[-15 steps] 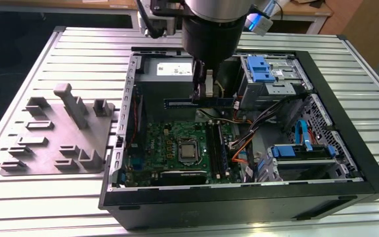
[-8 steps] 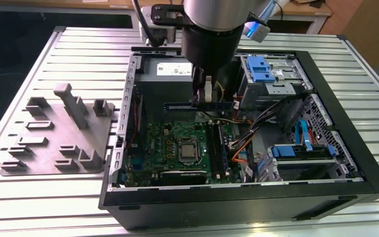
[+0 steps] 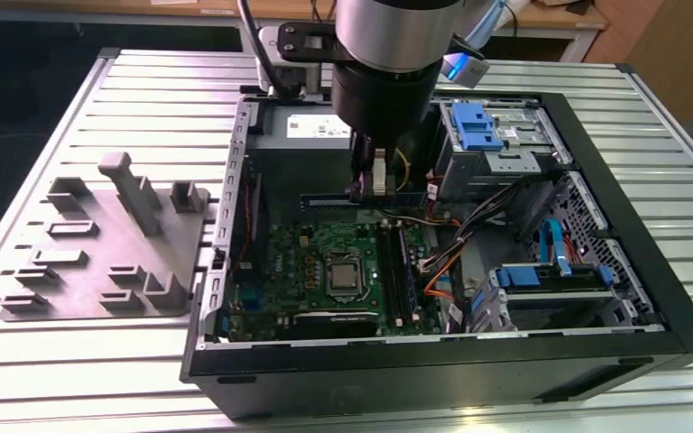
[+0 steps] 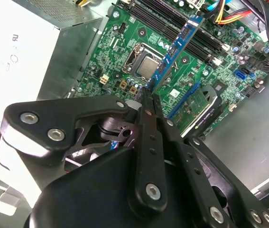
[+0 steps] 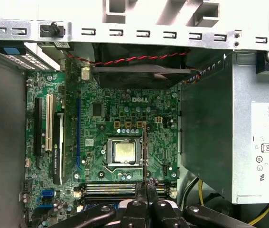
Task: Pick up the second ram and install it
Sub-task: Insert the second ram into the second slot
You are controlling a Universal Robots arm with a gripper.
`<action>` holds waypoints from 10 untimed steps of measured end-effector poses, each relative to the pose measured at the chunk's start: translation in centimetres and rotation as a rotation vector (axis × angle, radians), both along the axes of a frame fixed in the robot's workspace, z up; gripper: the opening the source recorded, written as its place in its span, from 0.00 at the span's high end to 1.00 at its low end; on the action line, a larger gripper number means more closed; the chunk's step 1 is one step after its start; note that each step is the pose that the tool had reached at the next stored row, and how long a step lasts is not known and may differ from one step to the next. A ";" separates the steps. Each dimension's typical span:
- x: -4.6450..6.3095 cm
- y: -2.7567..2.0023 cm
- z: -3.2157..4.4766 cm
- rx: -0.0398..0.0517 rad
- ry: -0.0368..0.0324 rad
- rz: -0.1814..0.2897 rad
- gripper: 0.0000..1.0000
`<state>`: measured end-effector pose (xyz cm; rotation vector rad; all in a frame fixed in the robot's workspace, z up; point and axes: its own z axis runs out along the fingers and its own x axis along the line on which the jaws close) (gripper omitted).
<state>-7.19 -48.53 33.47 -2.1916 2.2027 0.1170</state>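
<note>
Bluish second ram [image 4: 172, 52] apparently clamped between the fingers [image 4: 148, 126].

Inside the open case [image 3: 443, 374], the gripper [image 3: 377, 189], clamped on the second ram [image 4: 174, 50], has its freest room at 6 to 7 o'clock in the exterior view, over the low green board [image 3: 286, 262]. At 12 o'clock the power supply [image 3: 310, 131] blocks. From 2 to 4 o'clock drive cages [image 3: 491, 135] and tangled cables [image 3: 479, 216] crowd in, and at 9 o'clock stands the case wall [image 3: 235, 180], with the fixture plate [image 3: 106, 262] on the tabletop [image 3: 82, 361] beyond.
</note>
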 end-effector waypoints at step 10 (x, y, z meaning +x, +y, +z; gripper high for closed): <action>0.0 0.00 -0.02 0.0000 0.0000 0.000 0.88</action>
